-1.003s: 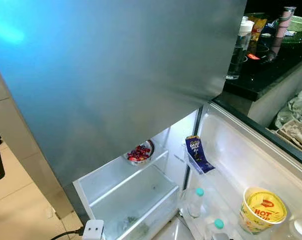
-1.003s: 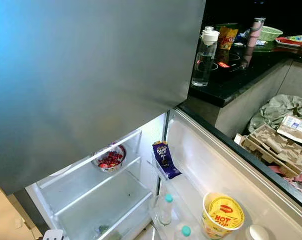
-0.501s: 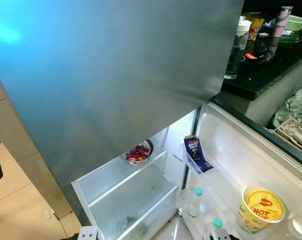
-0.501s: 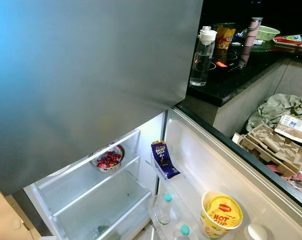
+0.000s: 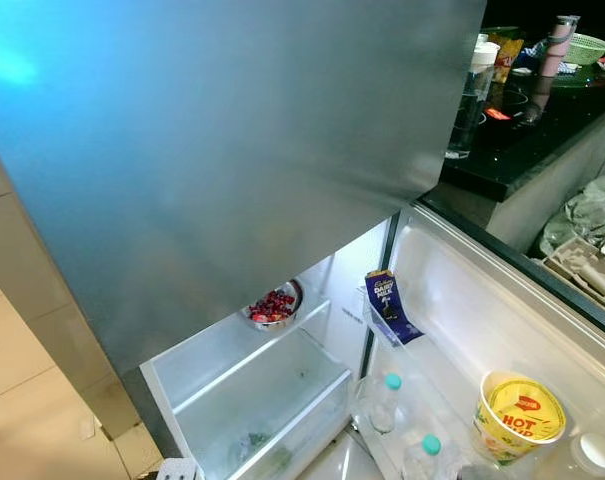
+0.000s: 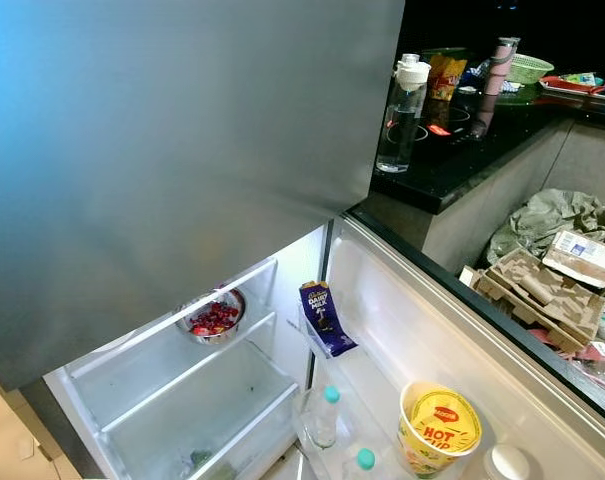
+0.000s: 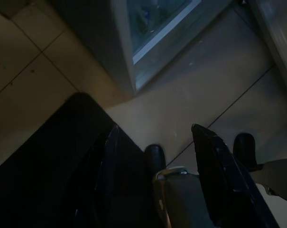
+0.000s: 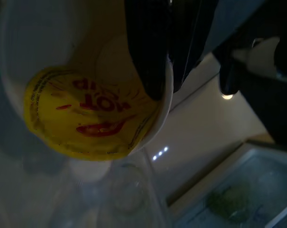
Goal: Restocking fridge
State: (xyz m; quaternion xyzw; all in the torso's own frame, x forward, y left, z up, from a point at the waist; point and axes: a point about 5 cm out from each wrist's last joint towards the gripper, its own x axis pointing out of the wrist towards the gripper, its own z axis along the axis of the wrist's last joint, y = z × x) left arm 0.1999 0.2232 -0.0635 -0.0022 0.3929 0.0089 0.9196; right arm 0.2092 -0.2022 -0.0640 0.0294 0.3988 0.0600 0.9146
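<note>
The left gripper (image 7: pixel 155 142) hangs low over the tiled floor (image 7: pixel 34 80) beside the fridge's bottom drawer (image 7: pixel 157 21), its jaws spread apart with nothing between them. Inside the open fridge (image 5: pixel 232 180) a bowl of red fruit (image 5: pixel 274 305) sits on a shelf, and on the open door's racks stand a blue chocolate bar (image 5: pixel 384 300), two green-capped bottles (image 5: pixel 387 400) and, further right, the yellow-lidded noodle cup (image 5: pixel 519 415). In the right wrist view the noodle cup lies just past the right gripper (image 8: pixel 181 71), one black finger (image 8: pixel 148 47) across its rim, and I cannot tell whether these jaws are open or closed; in the head view a water bottle (image 6: pixel 397 115) stands on the dark worktop (image 6: pixel 462 150).
</note>
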